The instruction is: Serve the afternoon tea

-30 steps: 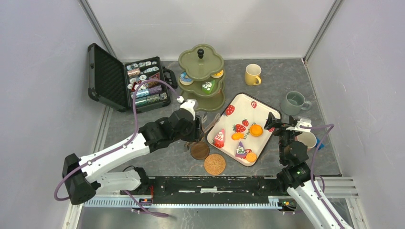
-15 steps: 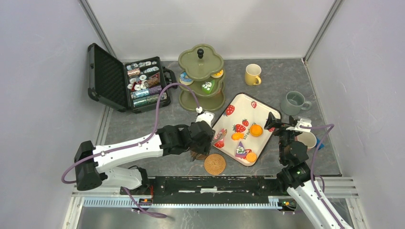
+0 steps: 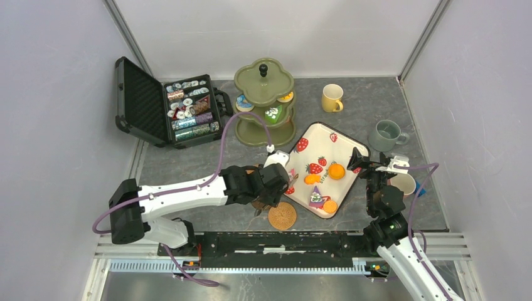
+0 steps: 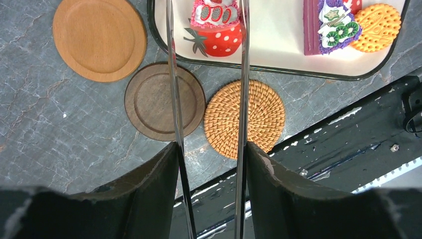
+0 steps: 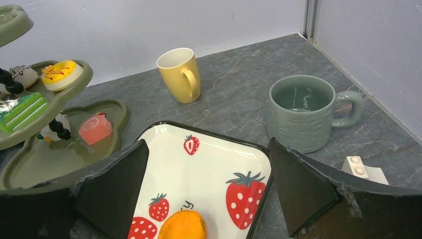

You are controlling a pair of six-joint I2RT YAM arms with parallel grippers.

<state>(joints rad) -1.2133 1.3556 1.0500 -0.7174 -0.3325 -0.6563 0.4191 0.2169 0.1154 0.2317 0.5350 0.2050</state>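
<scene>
Coasters [image 4: 149, 102] below left hand [image 4: 210, 152], tongs [image 4: 243, 74] gripped

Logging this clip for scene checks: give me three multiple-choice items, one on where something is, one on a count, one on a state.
1. Where does the yellow mug stand?
A. inside the black case
B. on the stand's top tier
C. on the bare table beyond the tray

2. How many round coasters lie on the table beside the tray?
A. two
B. three
C. four

3. How do the right gripper's jaws stand?
A. open, holding nothing
B. shut on a mug
C. shut on a cake

Answers:
1 C, since grey tabletop surrounds the mug past the tray's far rim.
2 B, since the left wrist view shows three.
3 A, since the right wrist view shows the jaws wide apart with nothing held between them.
</scene>
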